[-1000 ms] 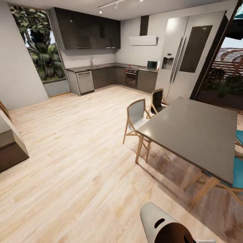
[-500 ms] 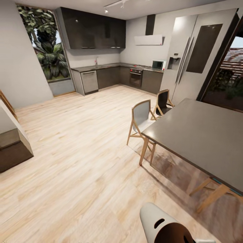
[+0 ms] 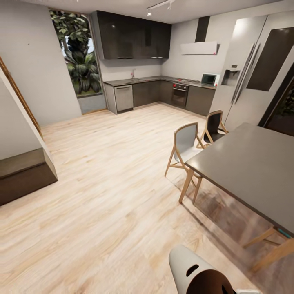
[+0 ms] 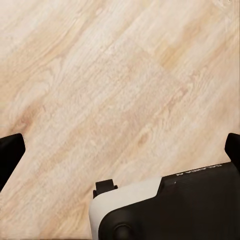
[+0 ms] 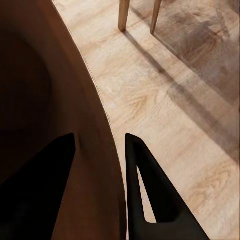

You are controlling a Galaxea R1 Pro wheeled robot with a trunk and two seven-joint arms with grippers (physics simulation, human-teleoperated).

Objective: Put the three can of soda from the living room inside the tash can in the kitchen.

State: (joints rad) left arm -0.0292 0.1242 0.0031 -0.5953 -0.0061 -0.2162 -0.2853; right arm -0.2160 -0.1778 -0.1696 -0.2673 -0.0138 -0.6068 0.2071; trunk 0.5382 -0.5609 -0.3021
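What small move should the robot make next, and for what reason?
Probably keep turning left on the spot. The right gripper grips the wall of the trash can, the counter is far, and the table stands at the right.

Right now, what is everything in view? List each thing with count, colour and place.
Bin: one, pale grey outside, brown inside, oval slot near the rim; bottom of the head view, its wall between the right gripper's fingers.
Table: one, grey top, wooden legs; right.
Chairs: two in full view, one grey, one dark, at the table's far side.
Kitchen cabinets: dark, along the far wall.
Oven: one, dark, under the counter.
Microwave: one, on the counter.
Fridge: one, pale, right of the counter.
Window: one, plants outside.
Floor: light wood.
Left gripper: black fingers apart, over bare floor.
Right gripper: black fingers either side of the bin wall.
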